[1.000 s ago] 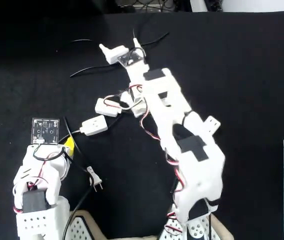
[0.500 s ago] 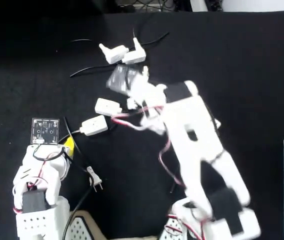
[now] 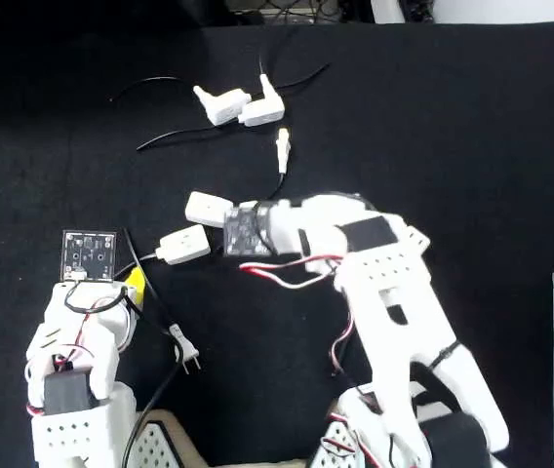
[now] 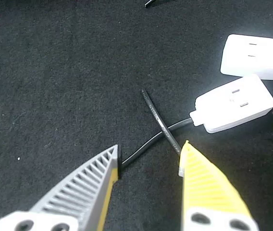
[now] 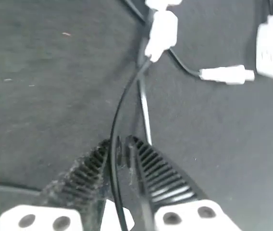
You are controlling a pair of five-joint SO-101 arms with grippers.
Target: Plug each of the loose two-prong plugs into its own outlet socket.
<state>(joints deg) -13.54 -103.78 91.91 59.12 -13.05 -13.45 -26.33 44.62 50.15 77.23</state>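
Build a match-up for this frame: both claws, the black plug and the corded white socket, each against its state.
Things:
A. left claw
B. right claw
C. black plug
D. corded white socket

States:
1. shut on a black cable
2. slots empty
3. open
4. lying loose, in no socket

Pairs: A-3, B-1, C-4, D-2
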